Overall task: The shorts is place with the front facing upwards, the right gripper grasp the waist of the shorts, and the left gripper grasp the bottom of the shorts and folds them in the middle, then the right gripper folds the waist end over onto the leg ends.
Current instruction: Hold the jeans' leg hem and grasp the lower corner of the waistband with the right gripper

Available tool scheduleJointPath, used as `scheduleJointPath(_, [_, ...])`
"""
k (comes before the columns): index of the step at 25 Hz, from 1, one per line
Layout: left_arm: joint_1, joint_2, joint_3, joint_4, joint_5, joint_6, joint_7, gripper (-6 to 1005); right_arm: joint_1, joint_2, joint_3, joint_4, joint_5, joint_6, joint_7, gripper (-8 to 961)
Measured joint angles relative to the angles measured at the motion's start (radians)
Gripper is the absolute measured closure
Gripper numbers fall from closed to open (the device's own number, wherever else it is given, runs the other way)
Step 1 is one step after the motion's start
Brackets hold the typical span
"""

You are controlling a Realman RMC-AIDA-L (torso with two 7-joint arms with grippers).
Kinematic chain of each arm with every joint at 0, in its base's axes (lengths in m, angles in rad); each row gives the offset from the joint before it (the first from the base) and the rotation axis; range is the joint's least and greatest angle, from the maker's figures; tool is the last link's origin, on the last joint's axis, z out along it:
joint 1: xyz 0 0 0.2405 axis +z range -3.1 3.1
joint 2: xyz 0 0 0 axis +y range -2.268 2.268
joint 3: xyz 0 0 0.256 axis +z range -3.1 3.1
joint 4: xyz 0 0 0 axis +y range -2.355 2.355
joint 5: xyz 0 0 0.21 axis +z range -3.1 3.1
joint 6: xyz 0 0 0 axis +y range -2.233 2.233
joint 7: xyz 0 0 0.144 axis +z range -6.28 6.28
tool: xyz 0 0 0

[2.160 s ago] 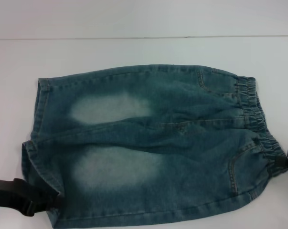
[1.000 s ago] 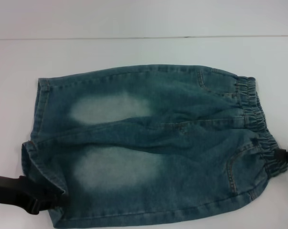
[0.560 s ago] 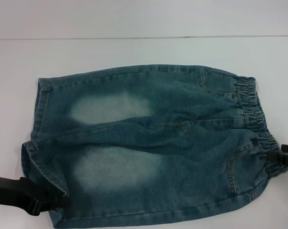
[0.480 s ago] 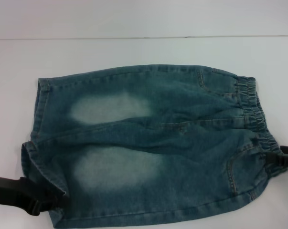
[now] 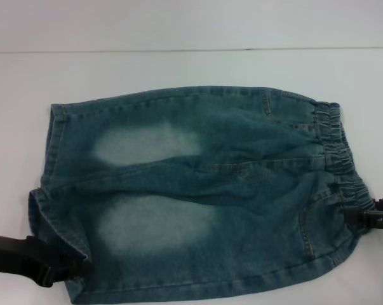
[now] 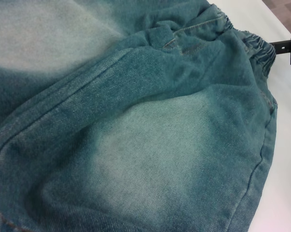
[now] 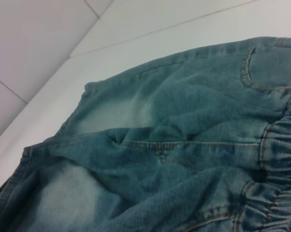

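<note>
The table (image 5: 178, 63) is white, and the shorts (image 5: 197, 190) lie flat on it, front up, spread sideways: waist (image 5: 340, 149) toward the robot's right, leg ends (image 5: 51, 171) toward its left, nothing folded yet. So the first step is in hand, getting a hold at both ends before the lengthwise fold. The left gripper (image 5: 64, 267) sits at the near leg's hem, its black body reaching in from the left edge, tips lost against the denim; whether it has pinched the hem I cannot tell. The right gripper (image 5: 369, 218) shows only as a black tip at the near end of the waist, touching or just beside the ruffled band; its fingers are not readable either, and the left wrist view only shows it (image 6: 286, 47) beside the elastic. Next, I judge, the right must close firmly on the near edge, then both lift together and carry it over to the far edge.
</note>
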Motion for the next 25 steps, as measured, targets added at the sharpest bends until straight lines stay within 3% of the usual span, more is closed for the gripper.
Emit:
scheduleJointPath(11, [0.0, 0.0, 0.0, 0.0, 0.0, 0.002, 0.0, 947, 0.006, -0.005, 0.003, 0.0, 0.002, 0.004, 0.008, 127])
scheduleJointPath(16, [0.0, 0.0, 0.0, 0.0, -0.002, 0.003, 0.001, 947, 0.01, 0.002, -0.002, -0.003, 0.0, 0.008, 0.008, 133])
scheduleJointPath(25, [-0.006, 0.0, 0.0, 0.006, -0.012, 0.011, 0.001, 947, 0.011, 0.006, -0.006, 0.002, -0.001, 0.004, 0.011, 548])
